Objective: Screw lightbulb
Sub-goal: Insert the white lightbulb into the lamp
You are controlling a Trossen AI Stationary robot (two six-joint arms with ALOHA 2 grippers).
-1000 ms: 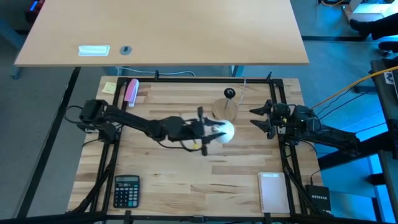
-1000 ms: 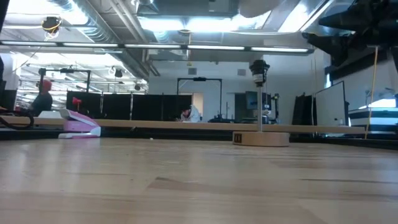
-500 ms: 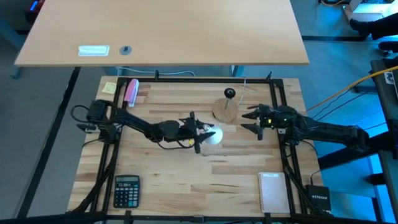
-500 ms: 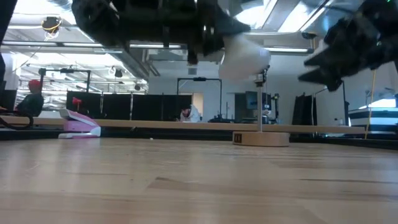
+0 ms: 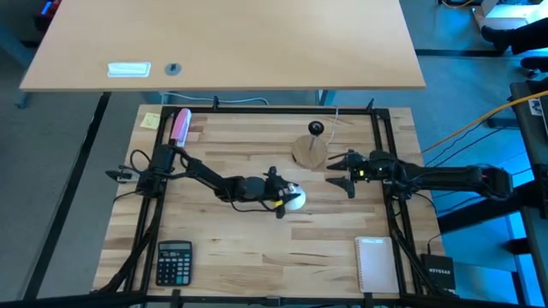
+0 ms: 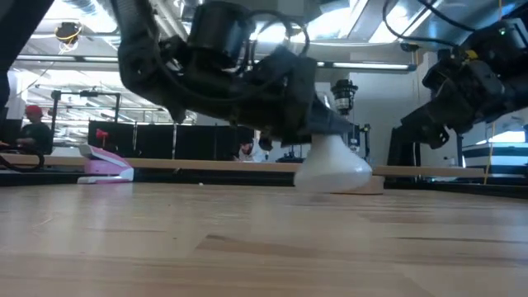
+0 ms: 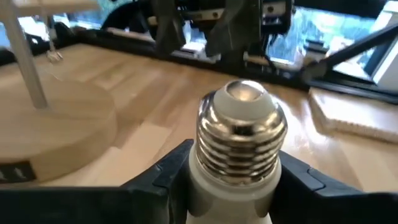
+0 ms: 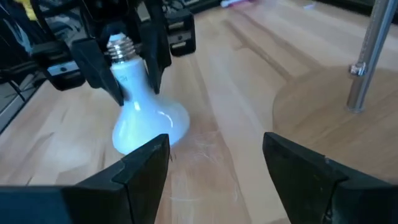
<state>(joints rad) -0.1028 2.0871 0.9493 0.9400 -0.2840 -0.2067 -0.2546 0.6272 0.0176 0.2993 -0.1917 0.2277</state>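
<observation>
High view: we see the left gripper (image 5: 282, 193) holding the lightbulb (image 5: 294, 199) by its neck, just short of the wooden lamp base (image 5: 310, 151) on the surface (image 5: 257, 248); the right gripper (image 5: 342, 172) waits beside that base, fingers wide.

Low view: the lightbulb (image 6: 332, 165) is held globe-down just above the surface.

Left wrist view: the silver screw base (image 7: 242, 134) points up between the fingers.

Right wrist view: the lamp post (image 8: 368, 56) stands close. We judge this a regrasp or handover step; next, the threads must be turned toward the socket.
</observation>
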